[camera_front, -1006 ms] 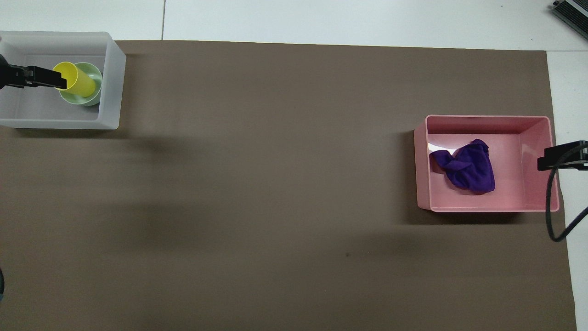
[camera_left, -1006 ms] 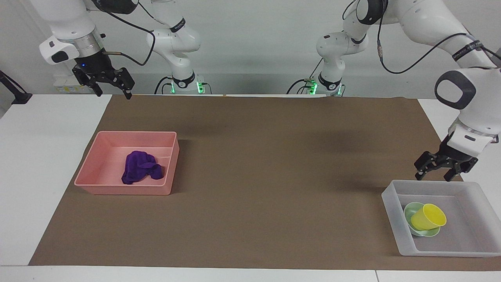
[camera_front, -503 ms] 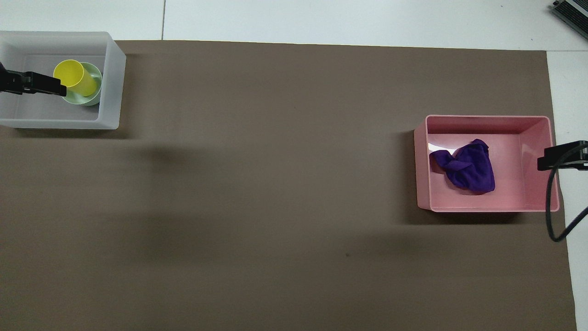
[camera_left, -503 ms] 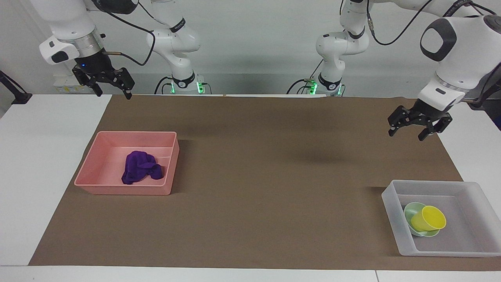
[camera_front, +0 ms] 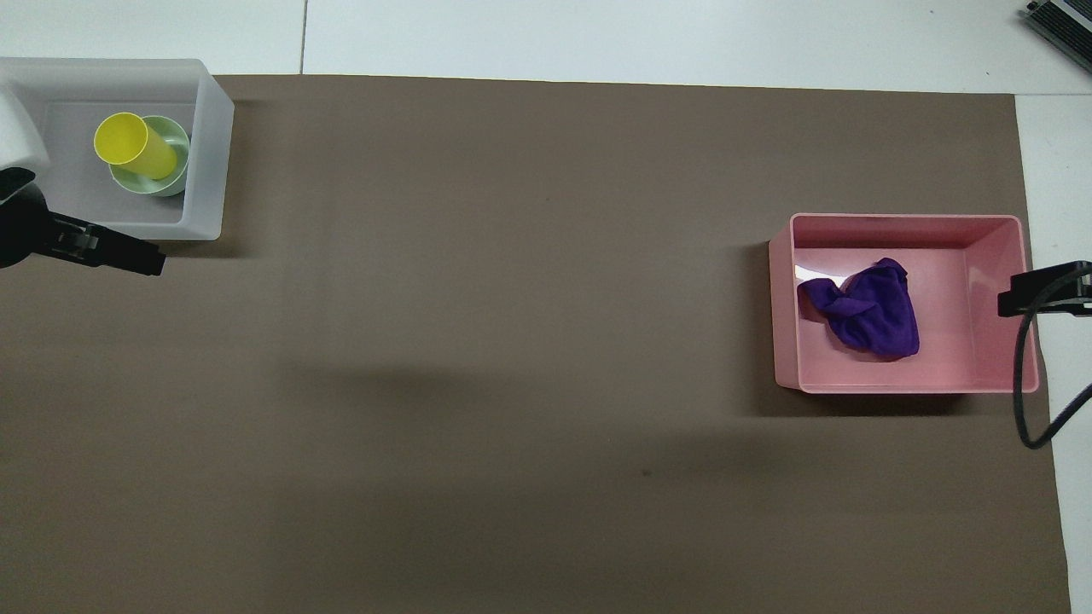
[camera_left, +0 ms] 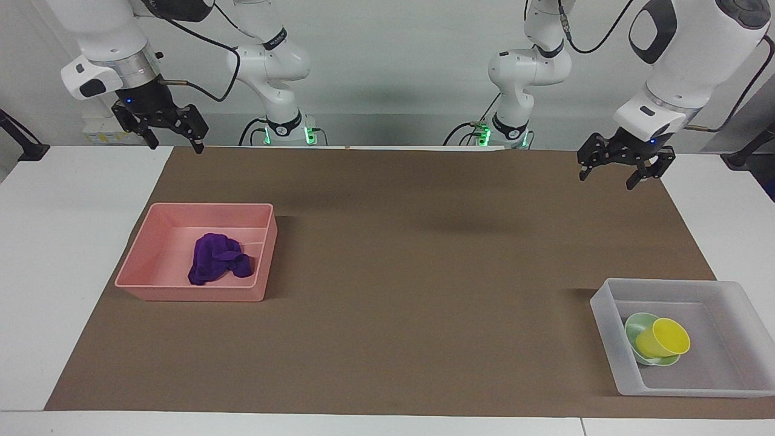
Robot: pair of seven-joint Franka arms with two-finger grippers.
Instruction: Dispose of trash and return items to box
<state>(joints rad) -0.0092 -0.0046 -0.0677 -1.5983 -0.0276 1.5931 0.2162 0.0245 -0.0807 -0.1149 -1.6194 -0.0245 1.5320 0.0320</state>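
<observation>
The right gripper (camera_left: 172, 136) hangs raised over the pink tray at the right arm's end of the table, fingers spread wide with nothing between them; this arm waits. The left gripper (camera_left: 619, 168) is raised over the brown mat beside the translucent box at the left arm's end, its fingers likewise parted and holding nothing. Toward the right arm's end, the pink tray (camera_left: 140, 264) sits on the mat with the purple cloth wad (camera_left: 218, 258) lying crumpled on its floor. Farthest from the robots, at the left arm's end, the translucent box (camera_left: 607, 315) rests at the mat's corner. Inside it the mint-green bowl (camera_left: 636, 326) sits on the floor near the wall facing the table's middle, and the yellow cup (camera_left: 663, 338) lies tilted on its side in the bowl, its open mouth turned away from the robots. Both grippers are well above the trays and their contents.
</observation>
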